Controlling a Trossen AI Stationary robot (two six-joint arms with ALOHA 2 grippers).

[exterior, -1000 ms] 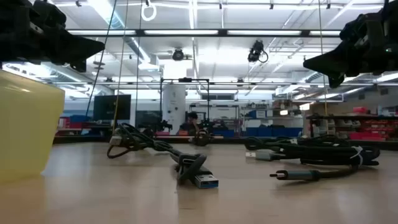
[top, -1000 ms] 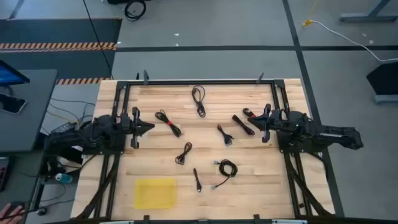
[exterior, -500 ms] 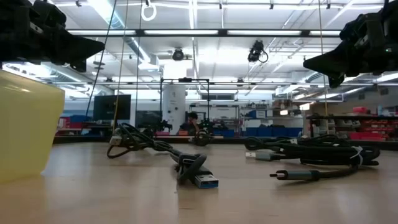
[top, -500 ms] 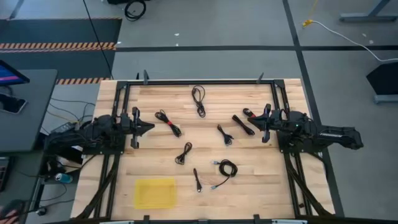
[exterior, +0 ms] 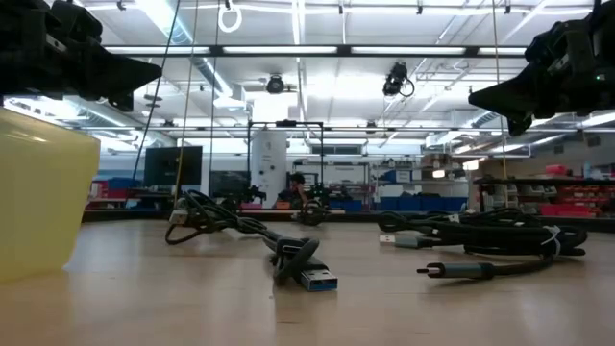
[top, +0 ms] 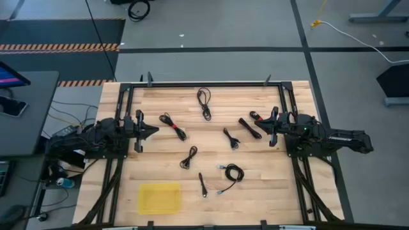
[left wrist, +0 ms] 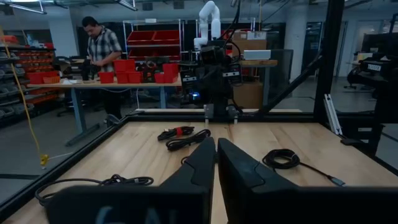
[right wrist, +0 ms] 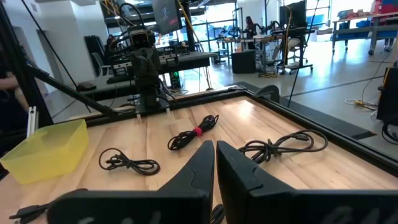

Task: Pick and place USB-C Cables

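Note:
Several short black USB-C cables lie loose on the wooden table: one (top: 204,102) near the far edge, one with a red tie (top: 172,125), others (top: 188,156) (top: 231,137) in the middle, and a coil (top: 231,174) toward the near edge. My left gripper (top: 155,130) hovers shut over the table's left side, pointing level toward the middle, with its fingers together (left wrist: 216,144). My right gripper (top: 259,125) hovers shut at the right side, facing it, beside a red-ended cable (top: 250,126). Neither touches a cable.
A yellow bin (top: 159,198) stands near the front left edge, also seen as the yellow bin (right wrist: 46,149). A black frame (top: 204,84) rims the table. Bare wood lies between the cables. A person (left wrist: 102,46) stands at a bench well beyond the table.

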